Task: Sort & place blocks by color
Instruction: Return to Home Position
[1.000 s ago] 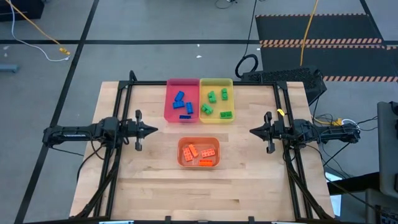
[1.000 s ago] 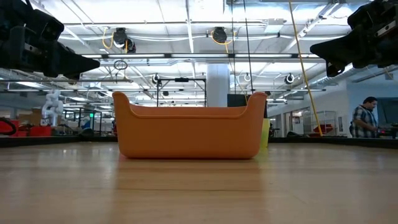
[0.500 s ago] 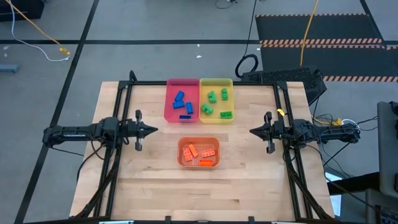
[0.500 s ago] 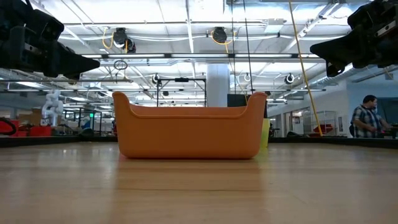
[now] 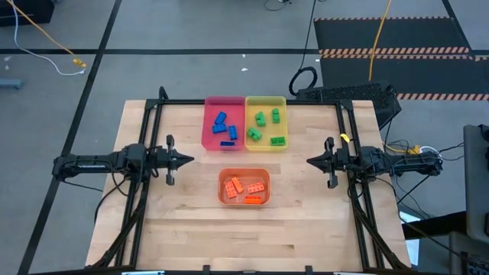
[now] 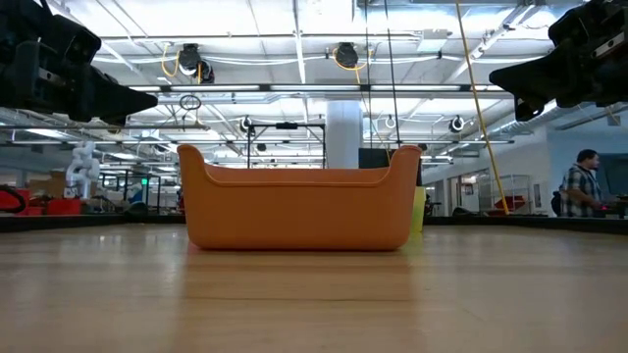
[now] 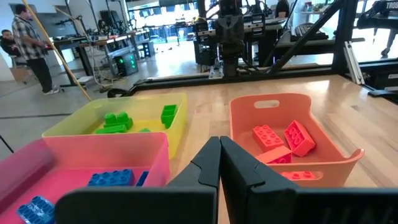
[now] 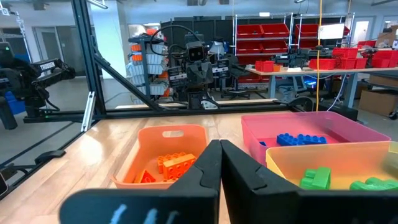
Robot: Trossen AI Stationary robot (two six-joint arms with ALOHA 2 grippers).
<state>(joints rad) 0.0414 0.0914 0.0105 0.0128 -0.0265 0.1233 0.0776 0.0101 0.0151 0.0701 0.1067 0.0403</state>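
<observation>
Now L hand (image 5: 190,160) & R hand (image 5: 309,161) clenched, empty; low view: orange tray (image 6: 294,211) hides its blocks (image 5: 235,184).

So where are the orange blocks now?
High view: the orange blocks lie in the orange tray at the table's middle, apart from the pink tray and yellow tray.

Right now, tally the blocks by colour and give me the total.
Blue blocks: 4, in the pink tray
Green blocks: 4, in the yellow tray
Orange blocks: 4, in the orange tray
Total: 12
</observation>
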